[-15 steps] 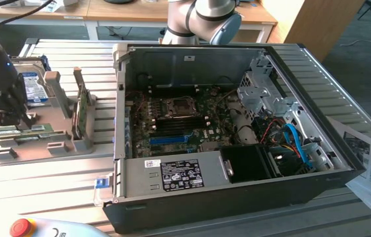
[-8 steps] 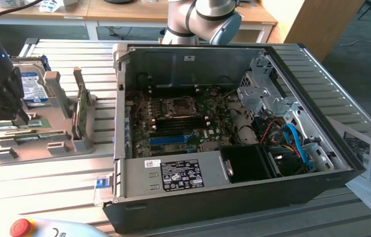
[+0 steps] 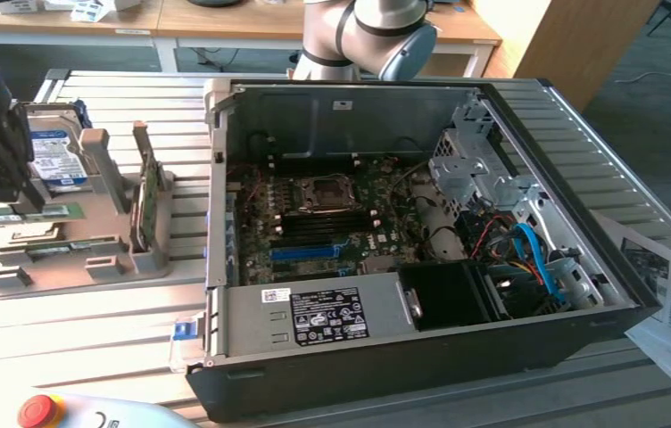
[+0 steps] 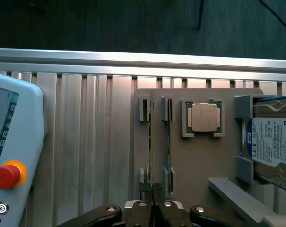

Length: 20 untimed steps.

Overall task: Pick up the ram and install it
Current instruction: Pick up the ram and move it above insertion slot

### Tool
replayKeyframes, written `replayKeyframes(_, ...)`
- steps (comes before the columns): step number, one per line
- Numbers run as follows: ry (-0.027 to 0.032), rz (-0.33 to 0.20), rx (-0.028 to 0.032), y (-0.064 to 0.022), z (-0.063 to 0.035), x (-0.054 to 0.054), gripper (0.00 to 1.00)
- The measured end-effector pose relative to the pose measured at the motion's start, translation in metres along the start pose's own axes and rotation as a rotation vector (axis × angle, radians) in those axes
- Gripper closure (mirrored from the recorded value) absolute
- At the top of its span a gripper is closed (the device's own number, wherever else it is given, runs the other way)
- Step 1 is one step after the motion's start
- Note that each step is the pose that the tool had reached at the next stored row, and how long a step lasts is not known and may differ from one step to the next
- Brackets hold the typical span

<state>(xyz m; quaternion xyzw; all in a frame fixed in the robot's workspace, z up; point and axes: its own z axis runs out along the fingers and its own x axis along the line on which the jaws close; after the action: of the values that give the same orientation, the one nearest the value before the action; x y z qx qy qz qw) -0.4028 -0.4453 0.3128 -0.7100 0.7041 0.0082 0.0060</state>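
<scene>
I see the PC case [image 3: 574, 294] open, memory slots [image 3: 311, 234] apparently empty. The ram [image 4: 151, 137] is held on edge above the grey tray [image 4: 195, 161], fingers [image 4: 146, 194] pinched narrow on its end. Lifted, nothing installed yet.

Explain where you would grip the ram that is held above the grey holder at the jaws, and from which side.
Since the ram is held on edge above the holder, its ends free of the brackets, its long upper edge is at the jaws. Pinch the two flat faces near that edge, coming straight down from above.
</scene>
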Motion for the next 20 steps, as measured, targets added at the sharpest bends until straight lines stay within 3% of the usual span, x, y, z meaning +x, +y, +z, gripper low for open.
replayKeyframes(20,0.0073,0.000,-0.0002,0.0002,-0.0619,-0.001,0.88)
